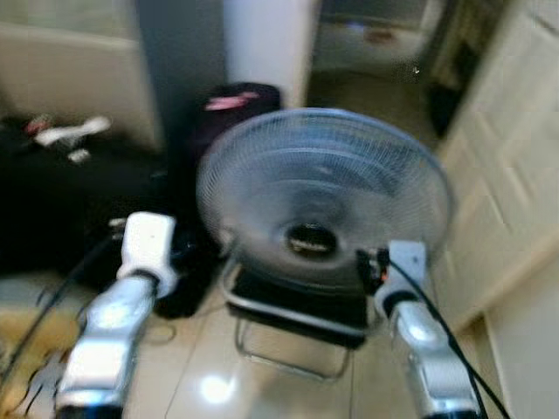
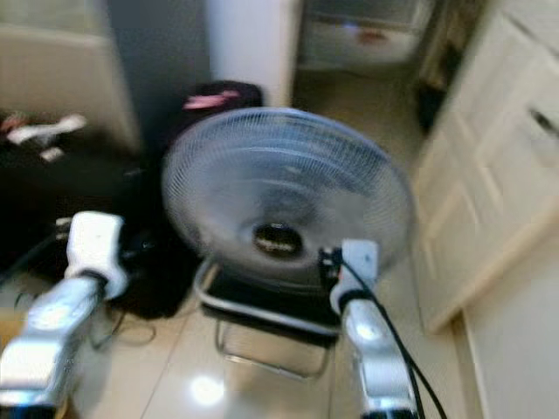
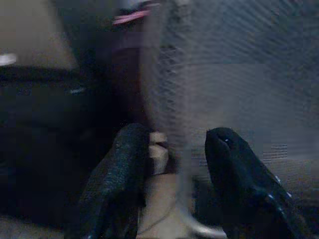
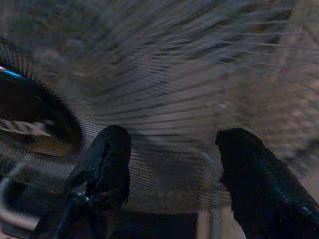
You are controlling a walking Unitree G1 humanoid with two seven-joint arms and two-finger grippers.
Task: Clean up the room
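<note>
Nearest, the left gripper (image 3: 172, 174) and right gripper (image 4: 172, 164) are held with fingers spread wide, gripping nothing, close against the grille of the fan (image 1: 323, 196). The fan is seen tilted on its metal stand (image 1: 288, 336) on the tiled floor (image 1: 205, 375), beside a black bag (image 1: 231, 105).

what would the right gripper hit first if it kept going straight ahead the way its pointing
Most likely the fan's wire grille: the right gripper, fingers open, points straight at the mesh, close ahead. Blur makes the exact gap hard to judge.
</note>
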